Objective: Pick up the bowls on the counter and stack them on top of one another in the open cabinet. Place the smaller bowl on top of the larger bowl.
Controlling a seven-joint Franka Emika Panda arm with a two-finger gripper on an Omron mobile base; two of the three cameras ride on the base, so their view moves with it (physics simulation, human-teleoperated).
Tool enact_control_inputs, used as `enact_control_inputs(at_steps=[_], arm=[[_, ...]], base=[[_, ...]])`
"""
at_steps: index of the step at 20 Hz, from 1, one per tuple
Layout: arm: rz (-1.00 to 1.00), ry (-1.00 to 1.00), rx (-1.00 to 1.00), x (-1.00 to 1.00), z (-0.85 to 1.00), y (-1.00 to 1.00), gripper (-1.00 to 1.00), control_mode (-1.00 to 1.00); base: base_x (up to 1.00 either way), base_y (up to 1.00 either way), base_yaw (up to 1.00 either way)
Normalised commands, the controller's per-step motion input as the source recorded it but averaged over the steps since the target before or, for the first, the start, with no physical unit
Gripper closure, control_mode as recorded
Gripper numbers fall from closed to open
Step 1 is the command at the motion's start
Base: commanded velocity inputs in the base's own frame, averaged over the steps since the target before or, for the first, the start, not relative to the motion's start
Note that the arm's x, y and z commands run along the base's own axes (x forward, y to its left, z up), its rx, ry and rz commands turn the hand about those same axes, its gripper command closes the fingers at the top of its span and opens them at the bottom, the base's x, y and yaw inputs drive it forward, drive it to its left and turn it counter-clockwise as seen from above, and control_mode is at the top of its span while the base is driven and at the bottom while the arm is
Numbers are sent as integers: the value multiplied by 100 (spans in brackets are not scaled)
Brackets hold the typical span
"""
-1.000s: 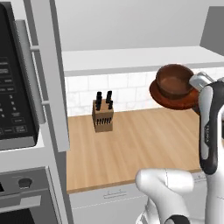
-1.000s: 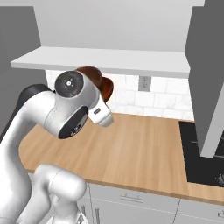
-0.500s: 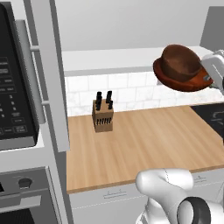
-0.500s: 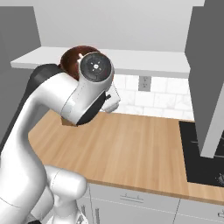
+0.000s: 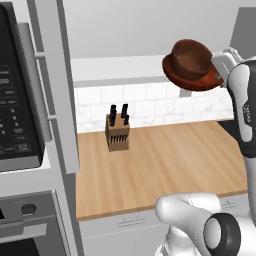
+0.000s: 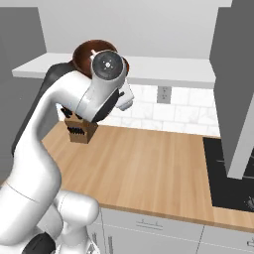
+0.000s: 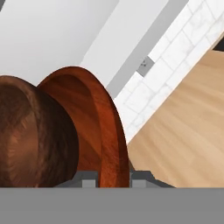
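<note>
The tool [image 7: 113, 181] is clenched on the rim of the larger bowl [image 5: 192, 80], which it grips edge-on between the two finger tips, and the smaller bowl [image 5: 192, 59] sits inside the larger one, so both bowls travel together as one stack. Compared with a second ago, the arm has raised this stack a little higher in the air, and the bowls have swung toward the left, closer to the white shelf. In the left base view the stack now hangs in the air in front of the shelf edge, tilted, with the open mouth of the smaller bowl turned toward the camera. The knife block [image 5: 118, 132] stands alone near the tile wall. This change means that the lifting part seems finished, and the next part is probably to level the stack and bring it over the shelf. The tilt is a risk, because the smaller bowl may slide out.
</note>
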Motion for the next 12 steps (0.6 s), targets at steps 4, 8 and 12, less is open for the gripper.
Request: enact_control_inputs(at_steps=[4, 8, 12], arm=[[-10, 4, 0, 84, 11, 19, 100, -100], [-12, 7, 0, 87, 6, 16, 100, -100], [-11, 3, 0, 78, 1, 8, 100, -100]], base=[[0, 0, 0], [0, 0, 0], [0, 0, 0]])
